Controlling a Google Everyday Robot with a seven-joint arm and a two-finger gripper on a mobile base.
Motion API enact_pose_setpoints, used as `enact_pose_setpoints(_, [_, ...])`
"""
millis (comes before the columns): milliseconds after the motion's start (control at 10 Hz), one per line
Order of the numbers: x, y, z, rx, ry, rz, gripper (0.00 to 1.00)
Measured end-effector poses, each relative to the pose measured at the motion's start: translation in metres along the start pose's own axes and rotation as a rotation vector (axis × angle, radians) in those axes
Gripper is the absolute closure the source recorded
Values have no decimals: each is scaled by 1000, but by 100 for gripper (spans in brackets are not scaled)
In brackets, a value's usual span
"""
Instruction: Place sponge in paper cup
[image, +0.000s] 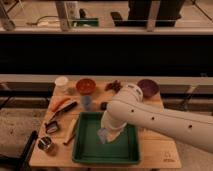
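A white paper cup (61, 82) stands at the far left corner of the wooden table (160, 150). My gripper (103, 135) is at the end of the white arm (150, 117), which reaches in from the lower right. It hangs well above the middle of the green tray (127, 152). A small pale blue thing at the gripper's tip may be the sponge (102, 135); I cannot tell whether it is held or lying in the tray.
An orange bowl (86, 86), a dark clump (116, 86) and a purple bowl (148, 87) line the far edge. A blue cup (87, 102) stands behind the tray. Utensils (60, 107), a wooden spoon (71, 131) and a metal cup (45, 144) lie at the left.
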Motion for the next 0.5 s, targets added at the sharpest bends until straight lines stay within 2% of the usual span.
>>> enact_pose_setpoints(100, [7,-7,2,10,2,2,100])
enact_pose_setpoints(300, [16,-39,11,31,2,-27,100])
enact_pose_setpoints(500, [8,-69,20,42,-1,-72,100])
